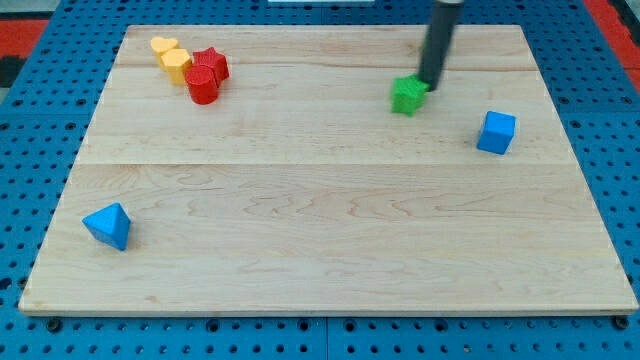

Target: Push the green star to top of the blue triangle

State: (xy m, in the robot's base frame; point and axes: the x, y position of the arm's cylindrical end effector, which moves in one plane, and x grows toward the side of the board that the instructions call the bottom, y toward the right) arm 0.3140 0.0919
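Observation:
The green star (407, 96) lies on the wooden board in the upper right part of the view. My tip (430, 87) is right at the star's upper right edge, touching it or nearly so. The blue triangle (108, 226) lies far away at the view's lower left, near the board's left edge. The rod rises from the tip to the view's top.
A blue cube (496, 132) sits to the right of the star. At the upper left are two yellow blocks (172, 58), a red star (211, 63) and a red cylinder (202, 86), bunched together. The wooden board (320, 250) lies on a blue pegboard.

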